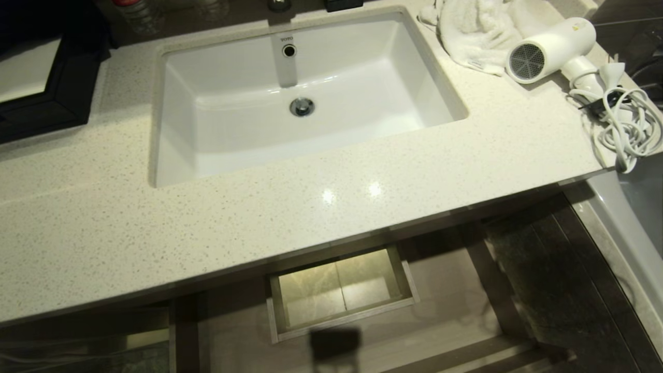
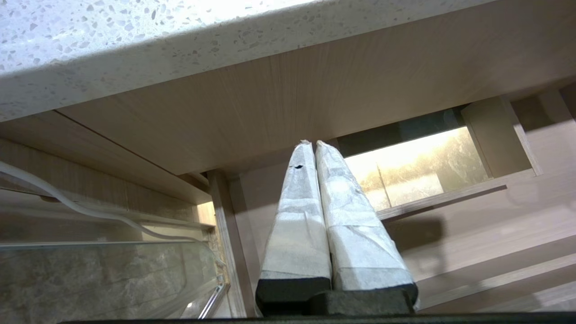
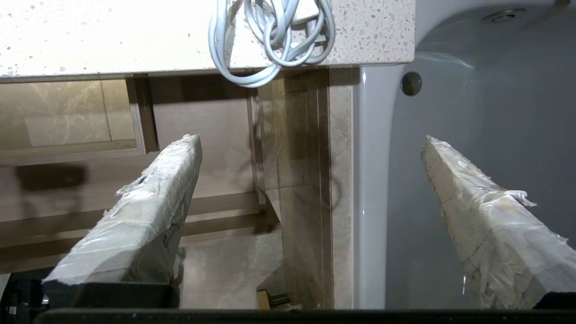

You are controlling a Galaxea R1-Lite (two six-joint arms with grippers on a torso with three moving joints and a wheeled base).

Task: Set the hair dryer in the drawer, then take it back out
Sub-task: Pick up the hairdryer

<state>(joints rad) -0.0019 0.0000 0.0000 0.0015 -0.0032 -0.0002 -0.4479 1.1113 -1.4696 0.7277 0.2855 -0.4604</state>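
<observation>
Head view: one hair dryer (image 1: 551,49), one drawer (image 1: 362,331); left gripper (image 2: 311,144) together, right gripper (image 3: 310,144) apart.

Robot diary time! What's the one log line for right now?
hair dryer: on countertop beside towel | drawer: open, empty | right gripper: open, below counter edge | left gripper: shut, parked

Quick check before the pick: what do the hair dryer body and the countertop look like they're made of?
Hair dryer: smooth white plastic by its soft sheen, with a grey mesh grille, possibly metal. Countertop: polished speckled stone or composite, going by the flecks and lamp glints.
</observation>
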